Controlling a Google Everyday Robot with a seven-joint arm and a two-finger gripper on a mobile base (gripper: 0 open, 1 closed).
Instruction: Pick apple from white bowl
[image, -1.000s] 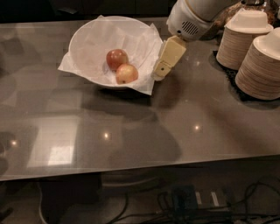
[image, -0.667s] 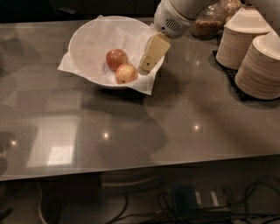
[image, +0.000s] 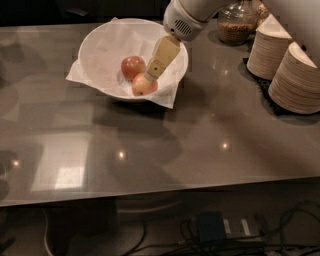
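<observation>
Now the apple (image: 144, 88) in the white bowl (image: 100, 47) lies just under our down-left-slanting gripper (image: 152, 75); whether it is gripping, we cannot tell.

Dim warm light from above; the glossy desk (image: 210, 150) shows pinpoint glints and a bright square reflection lower left. Soft broad shadows spread below the white bowl (image: 100, 50), upper centre, where the gripper (image: 148, 77) sits.

The table (image: 200, 150) is smooth and glossy, mirroring small lights, while the white bowl (image: 96, 51) at upper centre-left is lined with matt, crinkled paper (image: 166, 98). The gripper (image: 150, 78), seemingly matt cream plastic, sits over the bowl's right side, hovering above the smooth, faintly shiny apple (image: 143, 88).
</observation>
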